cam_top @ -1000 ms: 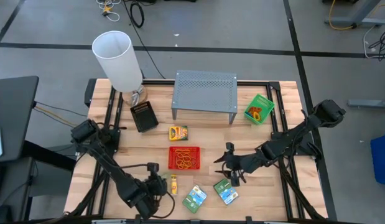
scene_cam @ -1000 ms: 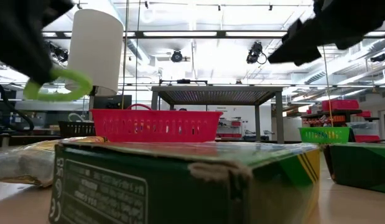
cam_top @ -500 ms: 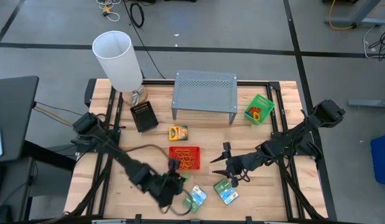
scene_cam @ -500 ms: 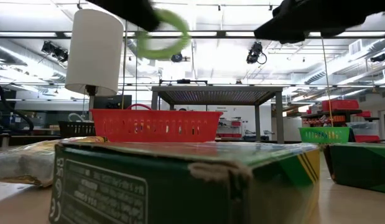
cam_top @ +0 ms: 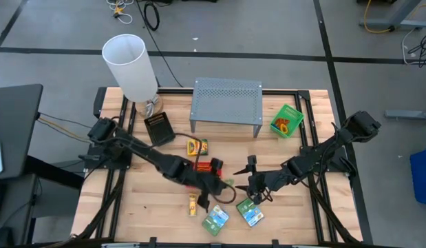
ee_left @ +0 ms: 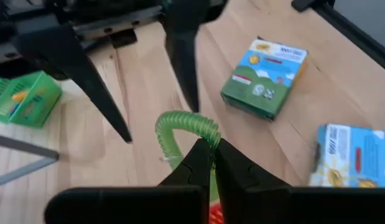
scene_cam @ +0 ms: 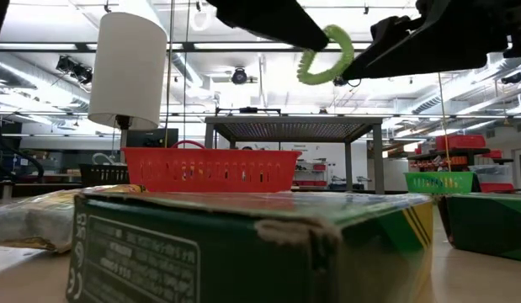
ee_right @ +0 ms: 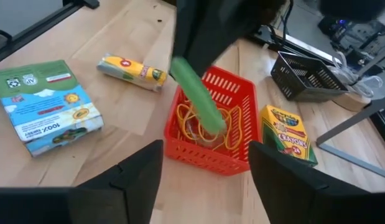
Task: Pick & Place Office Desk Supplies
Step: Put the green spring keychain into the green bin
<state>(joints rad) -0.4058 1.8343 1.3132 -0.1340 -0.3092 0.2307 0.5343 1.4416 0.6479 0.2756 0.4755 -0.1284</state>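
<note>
A thick green rubber band [ee_right: 195,93] hangs in the air, with my left gripper [ee_left: 212,144] shut on it. The band [cam_top: 228,184] is over the table just right of the red mesh tray [ee_right: 211,134], which holds several thin rubber bands. My right gripper [cam_top: 248,180] stands open right next to the band, its two fingers [ee_left: 92,81] on either side of the space before it, touching nothing. In the low view the band [scene_cam: 327,55] sits high between both grippers. My left gripper pinches the green band between its two fingertips at one spot on the loop [ee_left: 206,135]. The fingers slant down toward the table's right side. The rest of the loop curls out beyond the fingertips, lifted clear of the table and the tray.
A crayon box [cam_top: 197,147] lies beyond the red tray and a small yellow packet [cam_top: 193,204] before it. Two green-blue packets [cam_top: 215,219] [cam_top: 250,212] lie near the front edge. Farther back are a black box [cam_top: 160,129], a grey perforated stand [cam_top: 226,103], a white lampshade [cam_top: 130,62] and a green tray [cam_top: 287,120].
My left gripper has swung from the table's near left area toward the right and risen, carrying the green band across the red tray to a spot right before my right gripper. The band stays clear of the table. My right hand has kept its place.
</note>
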